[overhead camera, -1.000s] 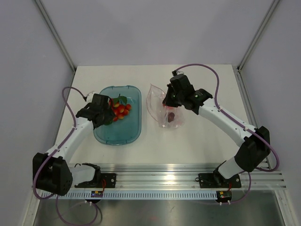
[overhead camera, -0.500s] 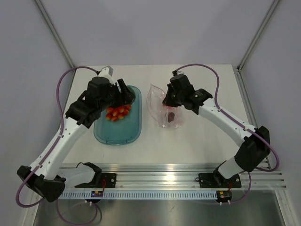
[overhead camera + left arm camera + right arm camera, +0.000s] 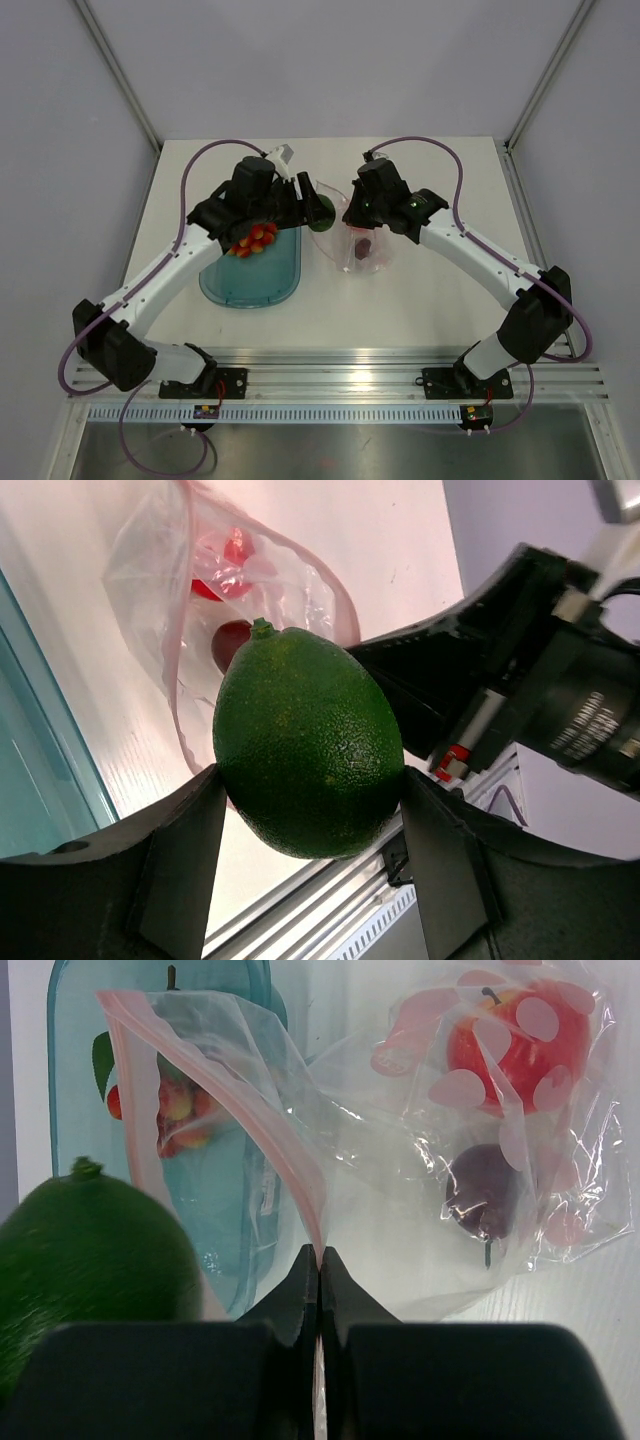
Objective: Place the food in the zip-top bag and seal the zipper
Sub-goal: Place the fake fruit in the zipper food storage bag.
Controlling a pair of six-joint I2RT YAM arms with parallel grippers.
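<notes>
Presently the loading step is in hand. The left gripper [image 3: 310, 790] has its jaws spread wide and clamped on either side of a green lime [image 3: 305, 730], which hangs just left of the zip-top bag [image 3: 362, 250] and level with its mouth. The right gripper [image 3: 320, 1260] is fully closed, pinching the zipper [image 3: 285, 1155] and lifting one lip so the mouth gapes leftward. Inside the bag lie a red apple [image 3: 505, 1045] and a dark plum [image 3: 480, 1200]. More food [image 3: 255, 238], red and orange, lies in the teal tray [image 3: 260, 285] further left. In my judgement the next move calls for carrying the lime through the mouth, clear of the raised lip, before release; sealing is some way off. The surface is a plain white table [image 3: 420, 310] with an aluminium rail [image 3: 350, 385] at its near edge. Grey walls and slanted metal posts [image 3: 115, 70] enclose it.
</notes>
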